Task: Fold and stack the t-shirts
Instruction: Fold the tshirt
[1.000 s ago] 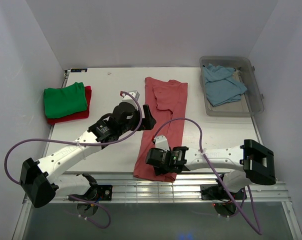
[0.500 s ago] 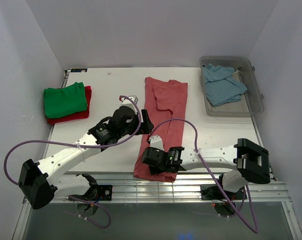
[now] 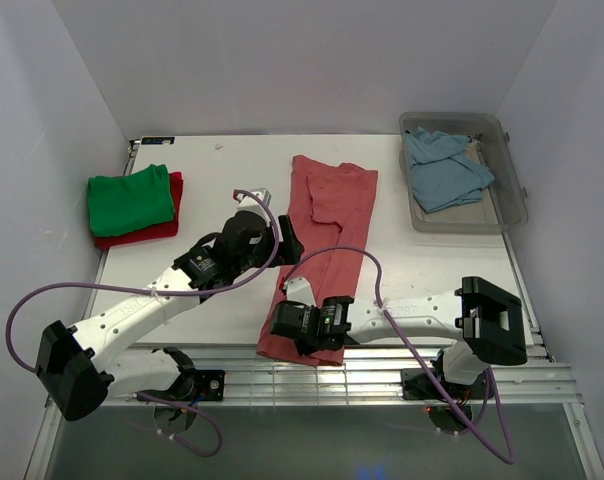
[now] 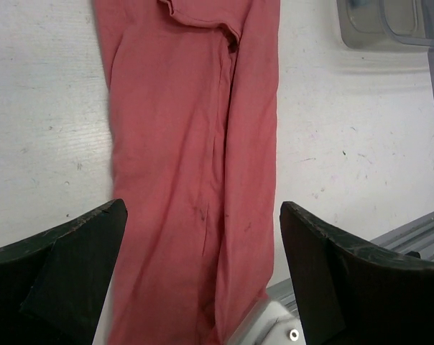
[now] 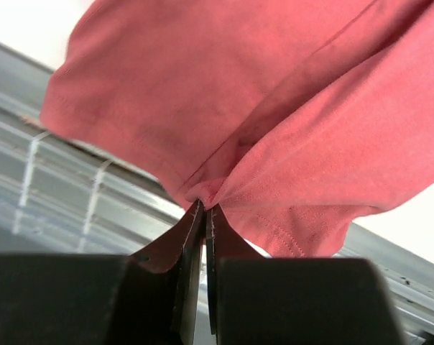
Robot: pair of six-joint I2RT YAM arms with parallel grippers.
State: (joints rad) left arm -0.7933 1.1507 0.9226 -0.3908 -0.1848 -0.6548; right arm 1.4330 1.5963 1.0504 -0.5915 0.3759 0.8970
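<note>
The pink shirt (image 3: 327, 225) lies lengthwise mid-worktop (image 3: 207, 175), its near hem hanging over the near edge onto the rails (image 3: 402, 372). The right fingers (image 5: 201, 219) are pinched shut on that hem. The left fingers (image 3: 288, 242) gape wide, holding nothing, over the shirt's left edge. For a clean fold, the left should probably take the hem's other corner so both lift evenly. Bare worktop flanks the shirt. The green shirt (image 3: 130, 198) on the red shirt (image 3: 168, 229) sits far left, and the bin (image 3: 514, 205) with the blue shirt (image 3: 444, 168) far right.
</note>
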